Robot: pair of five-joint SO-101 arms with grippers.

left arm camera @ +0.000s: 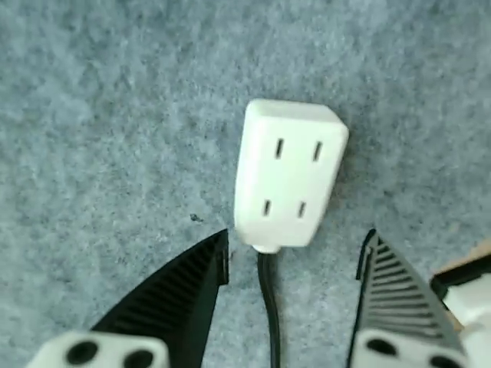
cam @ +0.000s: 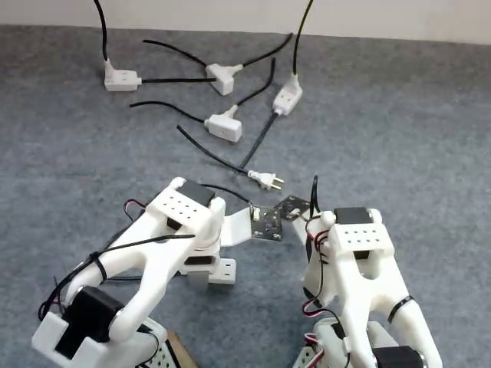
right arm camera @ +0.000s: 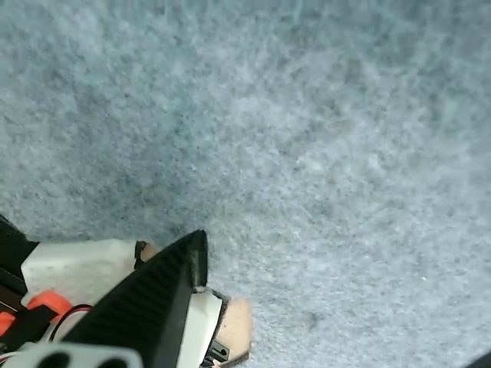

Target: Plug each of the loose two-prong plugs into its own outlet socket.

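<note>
A white outlet socket (left arm camera: 288,176) with two pairs of slots lies face up on the grey carpet, its black cord running back toward the wrist. My left gripper (left arm camera: 295,245) is open, its black fingers (left arm camera: 180,291) on either side of the socket's cord end without touching it. In the high view this socket (cam: 222,271) peeks out under the left arm. A loose two-prong plug (cam: 266,180) on a black cord lies ahead of both arms. My right gripper (right arm camera: 337,307) is open over bare carpet, one black finger (right arm camera: 153,307) showing.
Several more white sockets lie at the back: one at the far left (cam: 121,77), one in the middle (cam: 221,77), one nearer (cam: 224,126) and one at the right (cam: 286,98), joined by black cords across the carpet (cam: 414,138).
</note>
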